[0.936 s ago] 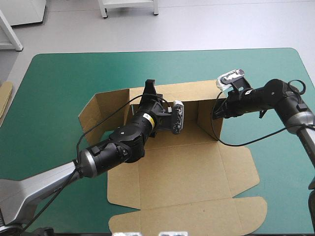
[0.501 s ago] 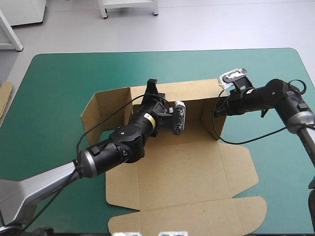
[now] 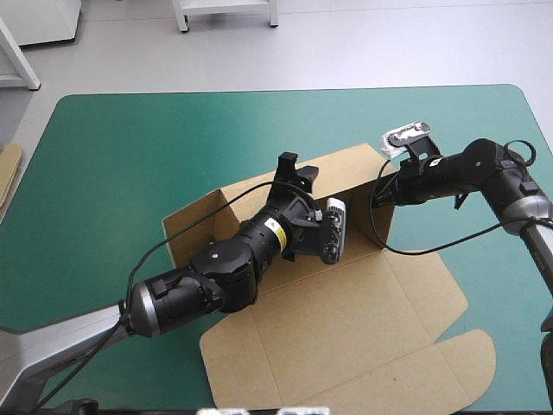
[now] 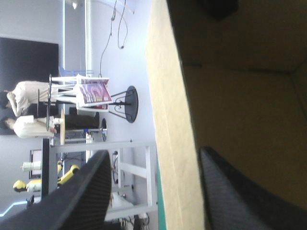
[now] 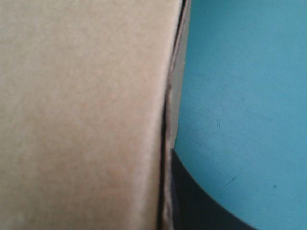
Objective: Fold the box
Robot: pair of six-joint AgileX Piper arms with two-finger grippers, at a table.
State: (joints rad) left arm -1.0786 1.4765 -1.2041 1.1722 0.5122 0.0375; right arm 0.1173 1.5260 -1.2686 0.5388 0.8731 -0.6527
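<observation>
The brown box (image 3: 346,328) lies on the teal-green cover, turned at an angle, with its back and side walls raised and its lid flat toward the front. My left gripper (image 3: 292,169) sits over the top edge of the back wall. In the left wrist view its black fingers (image 4: 81,191) stand apart and open, with the wall's edge (image 4: 172,120) between them. My right gripper (image 3: 383,186) is at the box's right wall. In the right wrist view brown board (image 5: 81,115) fills the space beside one black finger (image 5: 192,196), so the right gripper (image 5: 168,158) is shut on that wall.
An edge of more brown board (image 3: 7,169) shows at the table's left edge. Bare teal-green cover (image 3: 121,156) stretches behind and to the left of the box, and a narrower strip (image 3: 501,294) lies to its right.
The box has swung round and slid toward the front right, its left side coming forward. My left gripper has moved right and opened. My right gripper has closed on the right wall.
</observation>
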